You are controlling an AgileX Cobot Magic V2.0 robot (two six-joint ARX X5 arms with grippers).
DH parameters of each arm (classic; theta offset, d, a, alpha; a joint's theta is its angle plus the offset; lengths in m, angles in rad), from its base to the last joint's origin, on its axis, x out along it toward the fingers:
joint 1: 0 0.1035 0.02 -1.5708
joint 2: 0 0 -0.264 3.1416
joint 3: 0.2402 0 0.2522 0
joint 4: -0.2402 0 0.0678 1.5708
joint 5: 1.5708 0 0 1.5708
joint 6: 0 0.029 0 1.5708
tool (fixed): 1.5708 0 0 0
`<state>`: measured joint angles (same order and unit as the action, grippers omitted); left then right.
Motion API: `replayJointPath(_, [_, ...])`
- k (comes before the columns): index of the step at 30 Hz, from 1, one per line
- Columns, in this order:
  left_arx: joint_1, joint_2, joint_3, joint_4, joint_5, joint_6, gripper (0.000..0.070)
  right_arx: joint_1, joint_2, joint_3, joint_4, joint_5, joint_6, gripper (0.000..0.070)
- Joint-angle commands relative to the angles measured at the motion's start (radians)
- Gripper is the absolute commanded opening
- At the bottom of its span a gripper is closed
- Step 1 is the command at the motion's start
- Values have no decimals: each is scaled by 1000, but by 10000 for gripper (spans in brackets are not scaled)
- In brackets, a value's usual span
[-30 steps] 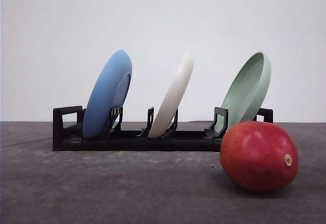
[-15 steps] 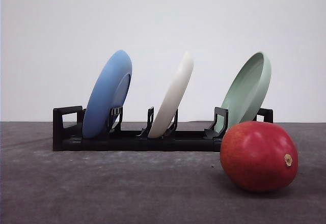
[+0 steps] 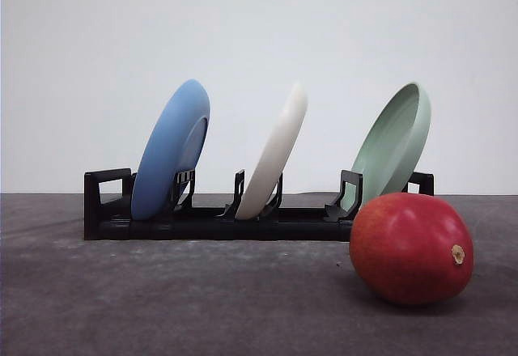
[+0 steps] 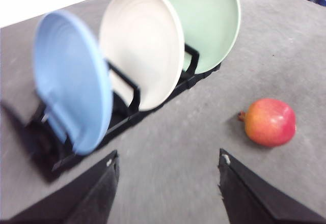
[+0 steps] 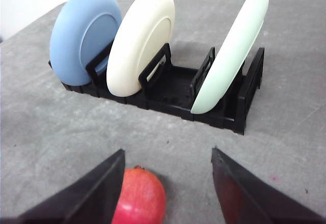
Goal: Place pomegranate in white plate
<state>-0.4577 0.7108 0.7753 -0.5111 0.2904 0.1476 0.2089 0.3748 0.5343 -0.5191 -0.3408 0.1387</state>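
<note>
Something dark is now poking into the top left corner of the front view, where 0.5 s ago nothing was showing; everything else is sitting as before. Going left to right, 3 plates are leaning in a black rack [image 3: 202, 225]: a blue plate [image 3: 170, 150], the white plate [image 3: 275, 154] and a green plate [image 3: 394, 143]. The pomegranate [image 3: 411, 247] is resting on the gray table [image 3: 162, 299], in front of the rack's right end. The left gripper [image 4: 168, 175] is hanging with jaws apart, rack ahead, pomegranate off to one side. The right gripper [image 5: 168, 183] is also standing spread, with the pomegranate [image 5: 138, 196] lying close to one finger [image 5: 86, 193].
</note>
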Motion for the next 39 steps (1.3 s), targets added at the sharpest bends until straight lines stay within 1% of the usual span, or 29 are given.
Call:
replayJointPath(1, [-34, 48, 16, 50, -25, 20, 367, 4, 2, 16, 11, -4, 11, 341])
replayJointPath(8, [-175, 256, 17, 270, -161, 16, 364, 4, 2, 16, 11, -4, 11, 341])
replayJointPath(12, [-243, 380, 17, 421, -236, 3, 365, 4, 2, 16, 11, -3, 11, 341])
replayJointPath(16, [-287, 502, 17, 587, -279, -23, 366, 4, 2, 16, 11, -3, 11, 341])
replayJointPath(20, [-308, 615, 27, 737, -308, -38, 366, 4, 2, 16, 11, -3, 11, 341])
replayJointPath(23, [-315, 695, 65, 773, -314, -48, 366, 4, 2, 16, 11, -2, 11, 341])
replayJointPath(32, [-315, 920, 239, 769, -322, -55, 364, 4, 2, 16, 11, 0, 11, 341])
replayJointPath(35, [-315, 980, 282, 768, -329, -55, 354, 4, 2, 16, 11, 0, 11, 341])
replayJointPath(39, [-315, 1018, 312, 758, -363, -56, 348, 4, 2, 16, 11, 0, 11, 341])
